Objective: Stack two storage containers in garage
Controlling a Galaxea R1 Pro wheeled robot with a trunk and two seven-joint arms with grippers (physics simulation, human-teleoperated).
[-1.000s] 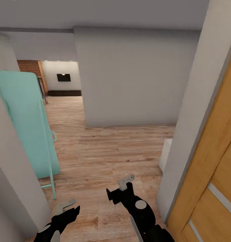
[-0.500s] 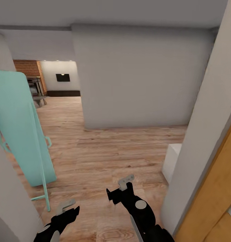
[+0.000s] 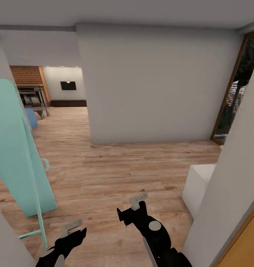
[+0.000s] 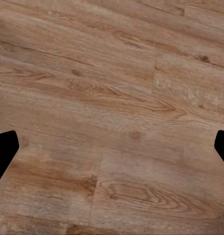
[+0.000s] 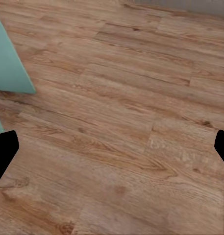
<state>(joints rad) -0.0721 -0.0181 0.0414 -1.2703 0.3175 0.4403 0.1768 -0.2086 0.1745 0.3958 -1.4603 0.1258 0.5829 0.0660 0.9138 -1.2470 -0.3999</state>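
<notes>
A hallway of light wood plank floor (image 3: 116, 167) runs ahead to a plain grey wall (image 3: 153, 81), and past its left corner the living room opens, marked by the red brick fireplace (image 3: 29, 83) at the far end. No storage container is on show from here, so which way either bin lies and how its long side runs can't be said; they are presumably further into that room, round the corner. Something small and blue (image 3: 30, 117) sits on the boards below the fireplace, too far off to name, perhaps the sofa's edge.

Closer in, a tall mint-green panel on a thin frame (image 3: 19, 155) leans at the left, a white block (image 3: 197, 185) stands low on the right, and a glazed door frame (image 3: 234, 92) shows beyond it.

Both arms hang low and empty over bare boards: the left gripper (image 3: 71, 227) and right gripper (image 3: 136, 202) each have their jaws spread wide.

The step in hand looks like driving toward the living room; steering left of the grey wall while keeping off the green panel's frame would serve best
</notes>
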